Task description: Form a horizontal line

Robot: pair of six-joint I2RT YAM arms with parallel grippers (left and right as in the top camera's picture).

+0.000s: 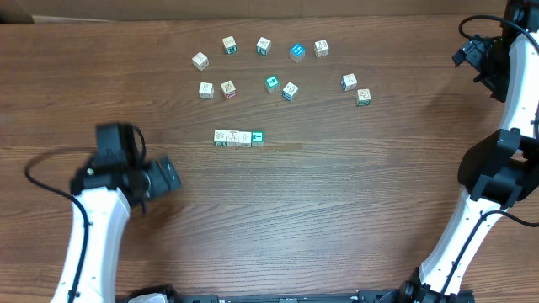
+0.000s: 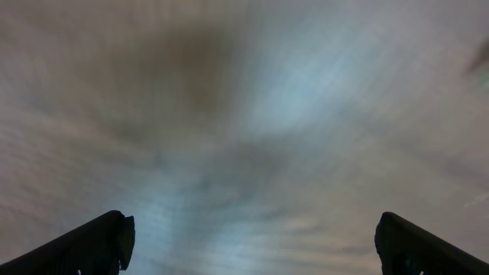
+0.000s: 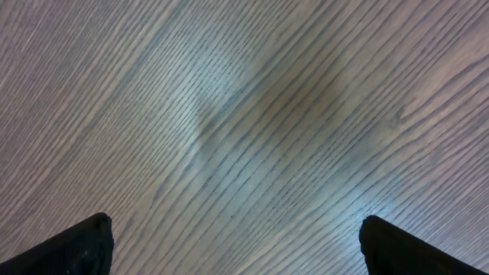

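Note:
The horizontal line point(image 1: 238, 138) is a short row of small wooden cubes touching edge to edge at mid-table, pale-faced with a teal cube point(image 1: 258, 137) at its right end. My left gripper point(image 1: 168, 176) is blurred, below and to the left of the row and apart from it. In the left wrist view the left gripper point(image 2: 248, 244) stands open over a motion-blurred table, nothing between its fingers point(image 2: 99, 244). My right gripper point(image 1: 465, 54) is at the far right back corner. In its own view the right gripper point(image 3: 237, 244) is open over bare wood grain.
Several loose cubes lie scattered in an arc behind the row, among them a blue cube point(image 1: 297, 52), a teal cube point(image 1: 272, 83) and a pale cube point(image 1: 200, 61). The right arm's base link point(image 1: 497, 168) rises at the right edge.

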